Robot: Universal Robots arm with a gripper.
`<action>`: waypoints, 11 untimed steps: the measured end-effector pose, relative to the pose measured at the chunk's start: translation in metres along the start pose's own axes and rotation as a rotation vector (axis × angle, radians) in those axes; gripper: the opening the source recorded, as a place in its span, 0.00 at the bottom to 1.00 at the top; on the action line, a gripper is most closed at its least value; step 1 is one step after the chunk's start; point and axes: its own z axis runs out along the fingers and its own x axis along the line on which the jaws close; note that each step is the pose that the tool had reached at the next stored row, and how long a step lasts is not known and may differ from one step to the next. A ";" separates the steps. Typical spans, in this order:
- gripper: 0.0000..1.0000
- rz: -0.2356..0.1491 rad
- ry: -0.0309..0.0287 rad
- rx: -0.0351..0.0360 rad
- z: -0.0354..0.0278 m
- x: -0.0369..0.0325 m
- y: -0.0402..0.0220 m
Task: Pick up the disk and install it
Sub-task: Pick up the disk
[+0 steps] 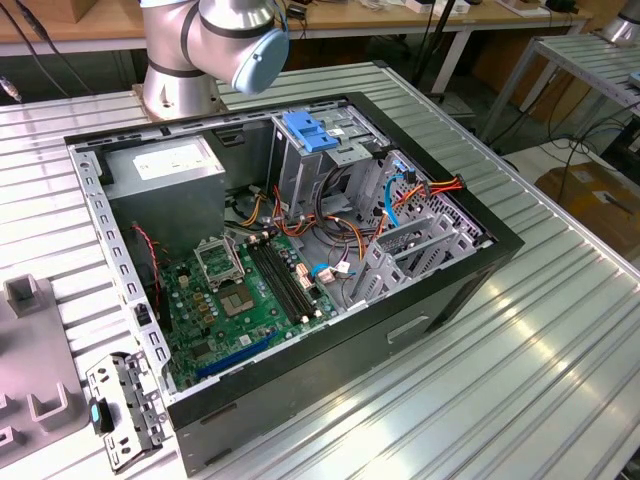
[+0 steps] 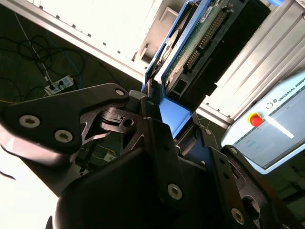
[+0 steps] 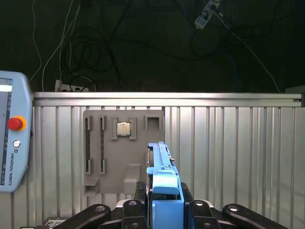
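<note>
Blue-framed flat silver disk (image 3: 159, 160) stood edge-on, clamped between the black gripper's (image 3: 164, 195) fingers, seemingly clear above the ribbed aluminium bench (image 3: 228, 143).

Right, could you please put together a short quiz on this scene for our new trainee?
1. True or false: the end effector is shut on the disk.
2. In the first wrist view, what lies on the slatted table beyond the disk? A) a grey tray carrying a chip; B) a keyboard; C) a red toolbox.
3. In the exterior view, which green part shows inside the open computer case?

Key: 1 true; 2 A; 3 the motherboard.
</note>
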 end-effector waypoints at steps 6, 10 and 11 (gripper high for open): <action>0.37 0.000 0.0000 0.0000 0.0000 0.0000 -0.0028; 0.37 0.000 0.0000 0.0000 0.0000 0.0000 -0.0053; 0.37 0.000 0.0000 0.0000 0.0001 0.0000 -0.0063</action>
